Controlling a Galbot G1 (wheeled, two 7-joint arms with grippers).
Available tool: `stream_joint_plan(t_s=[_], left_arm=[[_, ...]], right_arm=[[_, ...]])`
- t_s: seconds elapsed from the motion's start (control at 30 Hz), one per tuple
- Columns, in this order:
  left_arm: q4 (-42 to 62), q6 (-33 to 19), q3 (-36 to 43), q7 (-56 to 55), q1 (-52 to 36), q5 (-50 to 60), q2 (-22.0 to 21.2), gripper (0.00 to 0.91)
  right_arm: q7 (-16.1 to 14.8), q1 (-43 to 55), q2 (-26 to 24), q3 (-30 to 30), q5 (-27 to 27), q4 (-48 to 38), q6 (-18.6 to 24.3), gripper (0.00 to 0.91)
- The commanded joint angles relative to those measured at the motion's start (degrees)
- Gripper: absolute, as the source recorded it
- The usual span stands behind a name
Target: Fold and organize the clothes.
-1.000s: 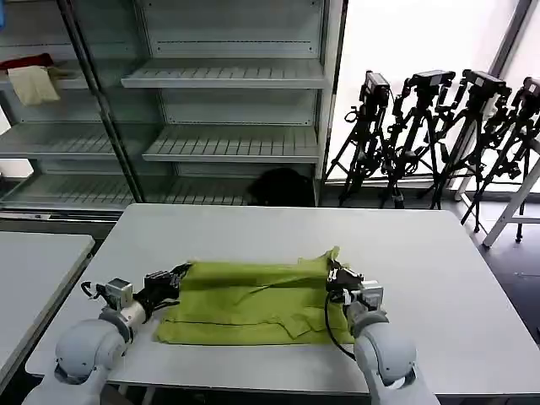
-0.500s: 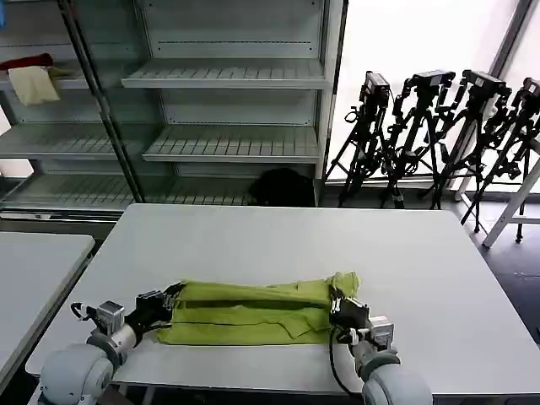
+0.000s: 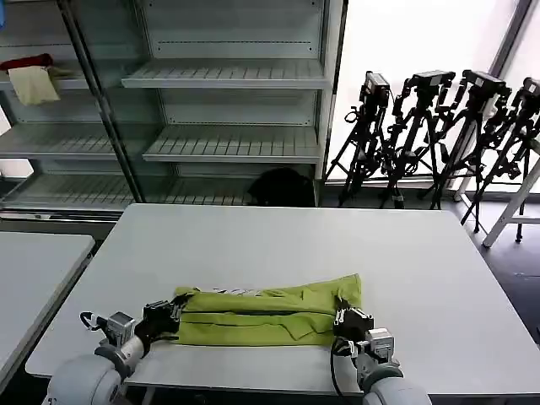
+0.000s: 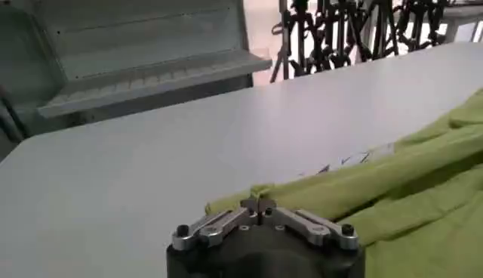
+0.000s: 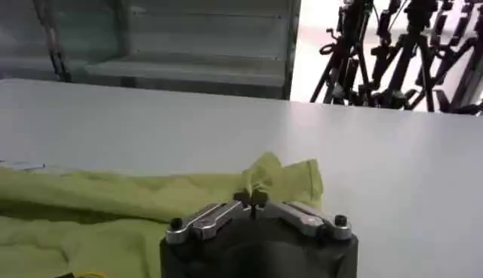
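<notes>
I have the left gripper [image 3: 171, 310] and right gripper [image 3: 341, 316] each pinching an end of the T-shirt [image 3: 263, 315], which I judge light, limp and best held by its folded edges on the desk [image 3: 278, 236].

Item count, work area

One green T-shirt [image 3: 266, 314] lies on one large white table [image 3: 422, 278]; a second table [image 3: 34, 270] stands beside it. Two grippers are present: left gripper [image 3: 169, 314] and right gripper [image 3: 342, 319], each pinching the shirt. Two cloths sit on the shelf: one cream cloth [image 3: 34, 84], one red cloth [image 3: 27, 62]. Several black tripods [image 3: 439, 135] stand together; their exact number is unclear.
</notes>
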Motion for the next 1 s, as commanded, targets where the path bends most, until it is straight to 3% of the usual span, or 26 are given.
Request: stream_joint_plan(t_s=[0.03,0.07,0.1,0.43,0.53,0.67,0.77,0.8,0.9,1.0], left_arm=[[-0.6,0.0,0.3,-0.2,0.6,2.1,-0.3,0.343],[-0.8,0.0,0.2,-0.3,0.6,2.1,-0.3,0.766],[-1.0,0.0,0.2,-0.6,0.7,2.0,-0.3,0.907],[-3.8,-0.9,-2.0,-3.7,1.9,0.1,-1.6,0.907],[-5.4,-2.0,-3.6,-7.4,2.8,-4.1,-3.3,0.907],[-6.8,-5.7,-5.5,-11.8,7.0,-5.5,-6.5,0.907],[-6.4,-7.0,-5.5,-15.6,9.9,-4.8,-9.3,0.907],[-6.2,-7.3,-5.1,-17.0,10.6,-5.0,-10.4,0.907],[-5.3,-8.4,-3.3,-20.2,11.3,-4.8,-12.2,0.907],[-4.0,-9.3,-2.1,-22.3,11.1,-3.7,-14.0,0.907]], right_arm=[[0.2,-0.2,0.5,-0.1,-4.2,-0.2,0.0,0.907],[0.2,-0.3,0.6,-0.2,-4.7,-0.1,0.0,0.907],[0.2,-0.3,0.7,-0.4,-5.0,0.0,0.0,0.907],[1.8,0.2,0.6,1.6,-9.6,1.8,2.0,0.907],[1.6,-0.1,0.3,3.2,-12.8,1.7,4.8,0.907],[0.8,-0.2,-0.2,6.0,-12.3,1.9,6.9,0.907],[-0.3,0.8,-0.3,7.9,-6.3,2.1,8.6,0.907],[-0.4,1.8,-0.4,9.3,1.1,2.7,7.6,0.907],[-0.6,4.2,-0.1,11.8,12.4,2.9,7.4,0.907],[-1.0,6.0,0.0,13.7,16.9,2.8,8.5,0.907]])
